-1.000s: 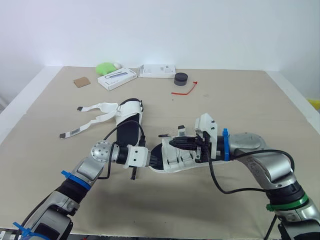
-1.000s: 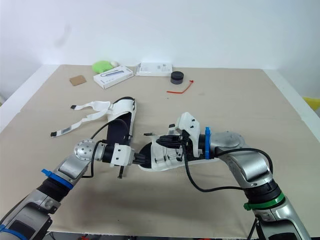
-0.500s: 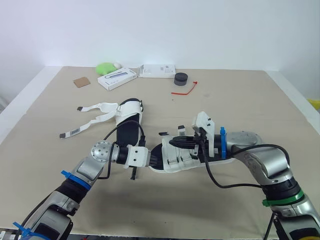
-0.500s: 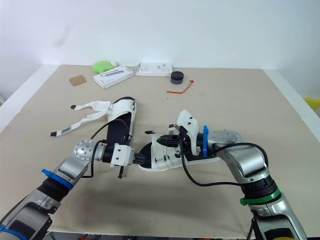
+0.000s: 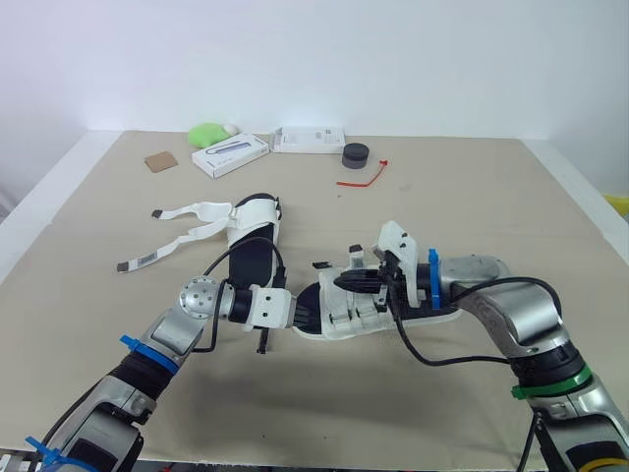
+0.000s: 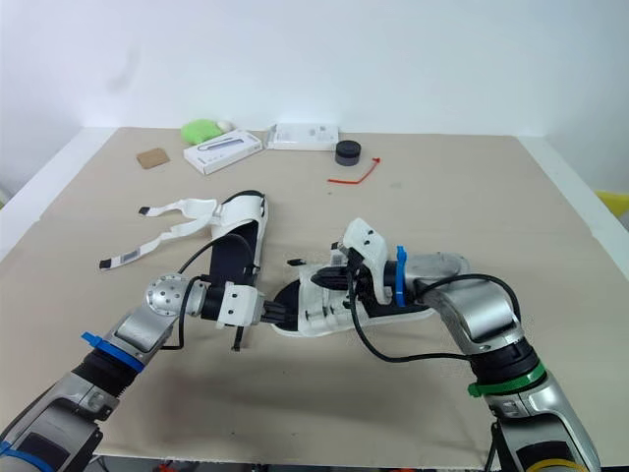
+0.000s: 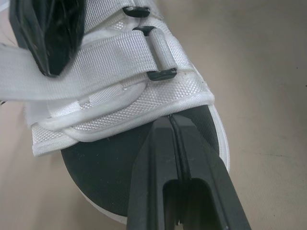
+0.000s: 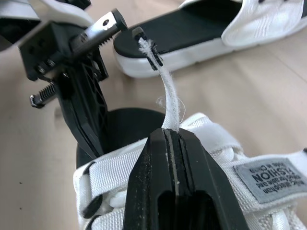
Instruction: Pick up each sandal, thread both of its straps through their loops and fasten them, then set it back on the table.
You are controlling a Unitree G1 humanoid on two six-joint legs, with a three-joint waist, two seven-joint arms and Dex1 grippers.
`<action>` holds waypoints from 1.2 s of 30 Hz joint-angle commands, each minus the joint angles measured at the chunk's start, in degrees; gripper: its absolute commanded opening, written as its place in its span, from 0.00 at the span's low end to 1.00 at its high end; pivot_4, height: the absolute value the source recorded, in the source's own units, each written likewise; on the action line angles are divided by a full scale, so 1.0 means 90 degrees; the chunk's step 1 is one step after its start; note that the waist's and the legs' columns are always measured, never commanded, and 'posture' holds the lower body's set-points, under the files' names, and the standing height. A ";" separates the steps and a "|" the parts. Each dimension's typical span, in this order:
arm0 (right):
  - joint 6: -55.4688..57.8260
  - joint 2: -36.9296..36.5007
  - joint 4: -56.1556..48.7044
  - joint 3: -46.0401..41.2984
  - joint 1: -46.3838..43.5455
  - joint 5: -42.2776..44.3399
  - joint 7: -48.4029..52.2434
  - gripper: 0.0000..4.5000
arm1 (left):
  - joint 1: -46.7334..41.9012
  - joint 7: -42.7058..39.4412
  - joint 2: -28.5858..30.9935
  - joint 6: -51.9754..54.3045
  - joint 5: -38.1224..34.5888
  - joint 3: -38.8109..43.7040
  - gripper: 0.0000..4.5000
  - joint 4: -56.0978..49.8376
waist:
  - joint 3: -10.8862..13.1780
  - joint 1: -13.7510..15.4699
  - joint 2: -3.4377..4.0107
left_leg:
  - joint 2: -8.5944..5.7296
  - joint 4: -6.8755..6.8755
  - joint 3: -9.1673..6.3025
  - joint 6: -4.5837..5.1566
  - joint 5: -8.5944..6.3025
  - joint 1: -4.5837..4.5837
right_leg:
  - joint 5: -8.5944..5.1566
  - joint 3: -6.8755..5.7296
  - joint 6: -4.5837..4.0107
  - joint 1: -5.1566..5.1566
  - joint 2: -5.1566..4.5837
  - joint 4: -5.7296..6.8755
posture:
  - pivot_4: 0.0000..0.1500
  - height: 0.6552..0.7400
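A white sandal (image 5: 339,313) with a black footbed lies at mid-table between my two grippers. My left gripper (image 5: 295,313) rests shut on its toe end, the fingers (image 7: 163,158) against the black footbed at the edge of the white upper. Just above the front straps, my right gripper (image 5: 346,280) is shut on a thin white strap end (image 8: 170,96) that sticks up out of the fingers, black tip frayed. The second sandal (image 5: 251,236) lies farther back on the left, its two straps (image 5: 182,224) unfastened and spread over the table.
Along the table's back edge are a green object (image 5: 207,133), two white boxes (image 5: 230,154) (image 5: 310,139), a black round cap (image 5: 355,154), a red tie (image 5: 364,177) and a cardboard scrap (image 5: 161,161). The tan tabletop (image 5: 511,197) is bare on the right.
My right wrist has shifted slightly left and the forearm has swung in closer, still holding the strap end. The left arm and both sandals have stayed put.
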 commanded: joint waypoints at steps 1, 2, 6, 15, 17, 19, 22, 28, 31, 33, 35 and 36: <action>-0.0154 0.0027 0.0148 -0.0231 -0.0248 -0.0227 -0.0168 0.31 | 0.0234 -0.0061 0.0120 0.0216 0.0534 -0.0284 0.00 0.0429 | 0.0000 -0.0001 0.0000 | 0.0000 0.0000 0.0000 0.0000 0.0000 0.0000 | 0.0000 0.0000 0.0001 0.0000 0.0000 0.0000 | 1.00 1.00; -0.0301 0.0055 0.0092 -0.0278 -0.0263 -0.0232 -0.0154 0.40 | 0.0242 -0.0057 0.0124 0.0220 0.0533 -0.0282 0.00 0.0420 | 0.0000 -0.0002 0.0000 | 0.0000 0.0000 -0.0001 0.0000 0.0000 0.0000 | 0.0001 0.0000 0.0001 0.0000 0.0000 0.0000 | 1.00 1.00; -0.0325 0.0067 -0.0201 -0.0463 -0.0323 -0.0122 -0.0161 0.78 | 0.0274 -0.0060 0.0140 0.0240 0.0523 -0.0276 0.00 0.0375 | 0.0000 -0.0001 0.0000 | 0.0000 -0.0001 -0.0004 0.0000 0.0000 -0.0002 | -0.0002 -0.0002 0.0002 0.0000 0.0000 -0.0002 | 1.00 1.00; -0.0136 0.0389 -0.0685 -0.0696 -0.0878 0.0362 -0.0127 0.99 | 0.0234 -0.0061 0.0095 0.0209 0.0535 -0.0283 0.00 0.0461 | 0.0001 -0.0007 0.0004 | 0.0000 -0.0001 -0.0005 0.0000 0.0000 -0.0003 | -0.0002 -0.0003 0.0003 -0.0002 -0.0001 -0.0003 | 1.00 1.00; -0.0174 0.0467 -0.0713 -0.0656 -0.0864 0.0439 -0.0010 0.99 | 0.0221 -0.0054 0.0079 0.0213 0.0531 -0.0281 0.00 0.0471 | 0.0000 -0.0002 0.0003 | 0.0000 -0.0001 -0.0013 0.0000 0.0000 -0.0003 | -0.0003 -0.0009 0.0002 0.0000 0.0000 -0.0003 | 1.00 1.00; -0.0344 0.0480 -0.0647 -0.0544 -0.0769 0.0376 0.0132 0.99 | 0.0215 -0.0043 0.0067 0.0213 0.0532 -0.0281 0.00 0.0473 | 0.0000 0.0005 0.0002 | 0.0000 -0.0002 -0.0024 0.0000 -0.0001 -0.0006 | -0.0009 -0.0017 0.0001 0.0002 -0.0001 -0.0003 | 1.00 1.00; -0.0786 0.0465 -0.0285 -0.0313 -0.0629 0.0063 0.0376 0.88 | 0.0213 -0.0031 0.0057 0.0215 0.0522 -0.0271 0.00 0.0468 | 0.0000 0.0006 0.0002 | -0.0006 -0.0002 -0.0022 0.0000 -0.0001 -0.0009 | -0.0011 -0.0016 0.0004 0.0001 -0.0008 -0.0005 | 1.00 1.00; -0.1304 0.0415 0.0384 0.0071 -0.0749 -0.0429 0.0808 0.40 | 0.0245 -0.0028 0.0074 0.0233 0.0495 -0.0250 0.00 0.0416 | 0.0000 -0.0001 0.0003 | -0.0011 -0.0002 -0.0015 0.0000 0.0000 -0.0007 | -0.0009 -0.0019 0.0006 -0.0001 -0.0020 -0.0005 | 1.00 1.00; -0.1592 0.0416 0.0848 0.0375 -0.0896 -0.0895 0.0944 0.05 | 0.0265 -0.0024 0.0069 0.0247 0.0484 -0.0245 0.00 0.0375 | 0.0001 -0.0003 0.0003 | -0.0011 -0.0003 -0.0015 0.0000 0.0000 -0.0007 | -0.0009 -0.0020 0.0005 -0.0001 -0.0017 -0.0005 | 1.00 1.00; -0.1883 0.0366 0.1302 0.0650 -0.1004 -0.1388 0.0967 0.02 | 0.0270 -0.0015 0.0057 0.0270 0.0470 -0.0236 0.00 0.0342 | 0.0001 -0.0007 0.0003 | -0.0011 -0.0003 -0.0015 0.0000 0.0000 -0.0007 | -0.0009 -0.0019 0.0005 -0.0001 -0.0018 -0.0004 | 1.00 1.00; -0.2056 0.0324 0.1573 0.0814 -0.1081 -0.1717 0.0997 0.02 | 0.0272 -0.0010 0.0055 0.0271 0.0464 -0.0226 0.00 0.0334 | 0.0001 -0.0004 0.0003 | -0.0011 -0.0003 -0.0010 0.0000 0.0000 -0.0005 | -0.0008 -0.0020 0.0004 0.0000 -0.0020 -0.0004 | 1.00 1.00; -0.1977 0.0328 0.1639 0.0837 -0.1109 -0.1779 0.1002 0.02 | 0.0274 -0.0007 0.0057 0.0274 0.0461 -0.0221 0.00 0.0328 | 0.0001 -0.0004 0.0003 | -0.0012 -0.0003 -0.0011 0.0000 0.0000 -0.0005 | -0.0008 -0.0020 0.0004 -0.0001 -0.0020 -0.0004 | 1.00 1.00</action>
